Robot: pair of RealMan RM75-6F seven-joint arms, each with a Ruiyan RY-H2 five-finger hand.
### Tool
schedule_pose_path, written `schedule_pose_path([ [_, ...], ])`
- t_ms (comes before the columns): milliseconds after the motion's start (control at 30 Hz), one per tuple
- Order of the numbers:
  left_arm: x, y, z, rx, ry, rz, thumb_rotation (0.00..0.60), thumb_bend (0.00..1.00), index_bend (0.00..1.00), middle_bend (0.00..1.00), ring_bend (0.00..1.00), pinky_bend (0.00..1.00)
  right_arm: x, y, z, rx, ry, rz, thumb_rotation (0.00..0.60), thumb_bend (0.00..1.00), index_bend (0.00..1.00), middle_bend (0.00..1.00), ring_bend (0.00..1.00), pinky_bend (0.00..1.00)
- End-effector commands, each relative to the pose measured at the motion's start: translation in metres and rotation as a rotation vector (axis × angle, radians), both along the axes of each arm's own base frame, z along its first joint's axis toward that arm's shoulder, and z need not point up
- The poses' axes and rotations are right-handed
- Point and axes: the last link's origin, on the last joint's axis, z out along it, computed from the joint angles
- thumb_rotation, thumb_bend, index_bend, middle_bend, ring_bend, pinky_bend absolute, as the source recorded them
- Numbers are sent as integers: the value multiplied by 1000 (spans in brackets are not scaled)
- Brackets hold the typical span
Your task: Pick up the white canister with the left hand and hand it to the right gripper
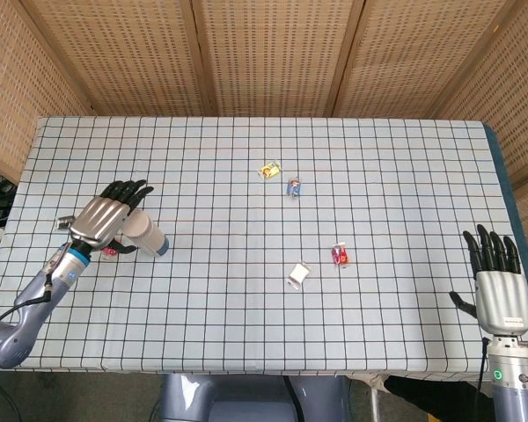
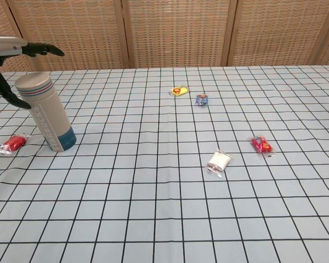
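Note:
The white canister [image 2: 46, 112], with a striped lid and a blue base, stands on the left part of the checked tablecloth [image 1: 246, 334]. My left hand [image 1: 110, 217] hovers beside its top with the fingers spread; from the head view it leaves the lid in sight, and the body of the canister [image 1: 150, 239] shows down to its base. In the chest view the fingers [image 2: 41, 49] reach above the lid with a gap, and the thumb [image 2: 11, 94] hangs close to the canister's left side. My right hand [image 1: 498, 283] is held flat, fingers apart, at the table's front right corner, holding nothing.
A red packet [image 2: 12, 143] lies just left of the canister and a small dark packet [image 1: 66, 221] further left. A yellow packet [image 1: 269, 170] and a blue packet [image 1: 294, 186] lie mid-table, with another red packet [image 1: 340, 255] and a white packet [image 1: 297, 274] nearer. Wicker screens stand behind.

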Motion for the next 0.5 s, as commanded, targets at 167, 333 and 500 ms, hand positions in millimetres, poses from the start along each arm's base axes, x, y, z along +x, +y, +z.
schedule_pose_path([
  [167,-1,15,-16,-16,-8,13,600,0,277,216,225,335,-4,-3,1,-5,1,-18,600,0,0,0,0,0],
  [333,-1,17,-15,-31,2,9,600,0,452,366,344,447,-6,-4,1,-7,-1,-29,600,0,0,0,0,0],
  [500,0,15,-12,-17,8,0,600,108,692,561,492,566,-6,-4,1,-5,-9,-33,600,0,0,0,0,0],
])
